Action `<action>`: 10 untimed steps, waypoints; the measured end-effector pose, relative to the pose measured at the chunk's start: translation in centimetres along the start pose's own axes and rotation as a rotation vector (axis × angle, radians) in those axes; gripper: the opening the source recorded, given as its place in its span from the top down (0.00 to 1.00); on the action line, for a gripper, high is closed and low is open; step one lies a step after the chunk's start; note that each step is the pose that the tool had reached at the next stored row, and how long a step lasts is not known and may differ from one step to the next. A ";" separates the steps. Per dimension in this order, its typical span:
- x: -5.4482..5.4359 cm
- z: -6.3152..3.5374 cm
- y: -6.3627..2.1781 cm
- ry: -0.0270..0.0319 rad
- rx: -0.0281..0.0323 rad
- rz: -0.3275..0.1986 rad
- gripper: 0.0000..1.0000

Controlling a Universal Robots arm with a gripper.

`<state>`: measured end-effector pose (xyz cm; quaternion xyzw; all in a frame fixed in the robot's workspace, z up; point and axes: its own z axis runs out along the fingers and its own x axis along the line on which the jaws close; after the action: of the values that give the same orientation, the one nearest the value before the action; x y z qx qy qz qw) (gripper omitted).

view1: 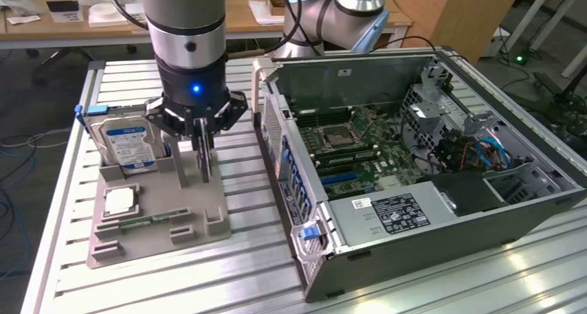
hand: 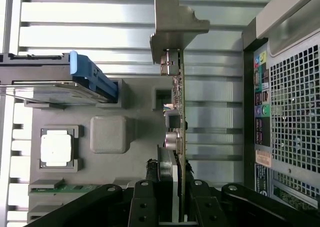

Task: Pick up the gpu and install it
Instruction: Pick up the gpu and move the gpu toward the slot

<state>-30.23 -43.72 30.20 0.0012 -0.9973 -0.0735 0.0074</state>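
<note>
Gripper hangs over the grey holder tray, jaws narrowed to a slim gap w/ the gpu pinched between them. Card stands on edge, metal bracket at its far end. In ext view the hard drive is at 10 o'clock of the gripper, and the open pc case at 3 o'clock, near the tray. Step in hand, prob: freeing card from holder. Best done w/ wrist plumb, straight lift, no twist. Grip sits away from bracket end, so card may tip; firm hold, go slow.
</note>
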 end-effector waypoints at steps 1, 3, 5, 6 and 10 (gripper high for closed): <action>0.0 -0.07 0.01 0.0000 -0.0007 0.000 0.72; 0.0 -0.22 0.03 -0.0001 -0.0016 0.000 0.72; 0.0 -0.35 0.04 -0.0001 -0.0028 0.000 0.72; 0.0 -0.44 0.05 0.0000 -0.0032 0.000 0.72; 0.0 -0.71 0.09 -0.0001 -0.0056 0.000 0.72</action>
<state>-30.23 -43.74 30.92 0.0012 -0.9971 -0.0763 0.0073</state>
